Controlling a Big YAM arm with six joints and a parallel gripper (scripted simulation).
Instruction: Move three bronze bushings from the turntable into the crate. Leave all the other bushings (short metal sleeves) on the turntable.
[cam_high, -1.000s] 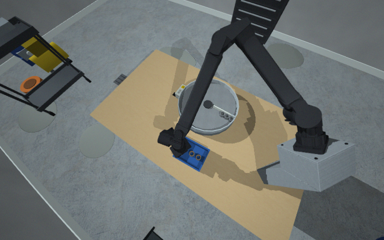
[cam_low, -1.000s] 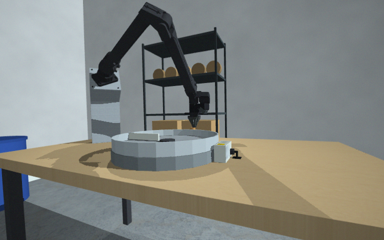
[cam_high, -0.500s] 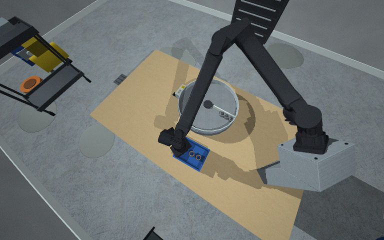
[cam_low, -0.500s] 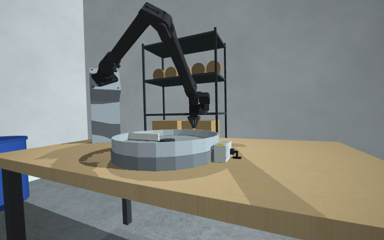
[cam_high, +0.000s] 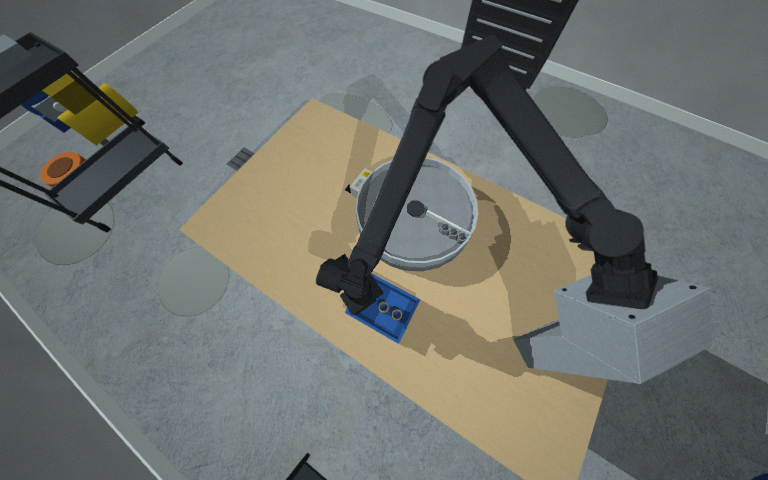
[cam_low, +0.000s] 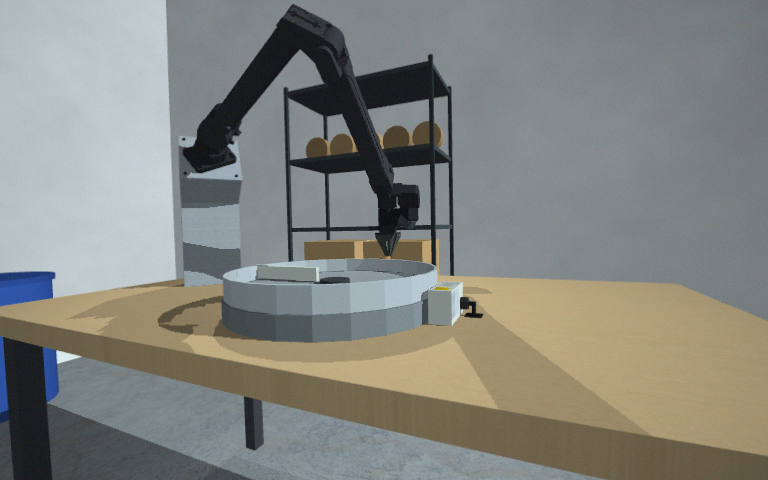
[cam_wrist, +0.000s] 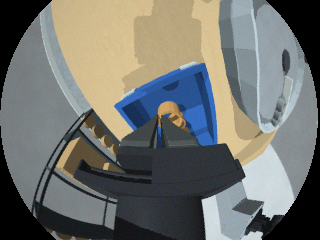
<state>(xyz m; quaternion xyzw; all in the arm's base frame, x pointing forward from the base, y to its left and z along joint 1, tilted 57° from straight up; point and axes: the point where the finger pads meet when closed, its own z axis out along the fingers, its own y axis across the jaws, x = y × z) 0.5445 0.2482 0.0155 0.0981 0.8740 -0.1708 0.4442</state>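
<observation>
The gripper (cam_wrist: 162, 135), its jaws closed narrowly on a small bronze bushing (cam_wrist: 168, 112), hangs directly above the open blue crate (cam_high: 408, 315), which sits on the wooden table (cam_high: 271, 226) just beside the turntable (cam_high: 467, 226); the release is judged to run straight down. Two bronze rings (cam_high: 390, 310) lie in the crate's right part. Three grey metal sleeves (cam_high: 452, 230) lie in a row against the turntable's white bar.

Top view: high, angled down, wide. Exterior: table-height, far side of turntable (cam_low: 328, 297), facing arm. Wrist: close, looking down. All share turntable (cam_high: 416, 212); top, wrist share crate (cam_wrist: 194, 94).
</observation>
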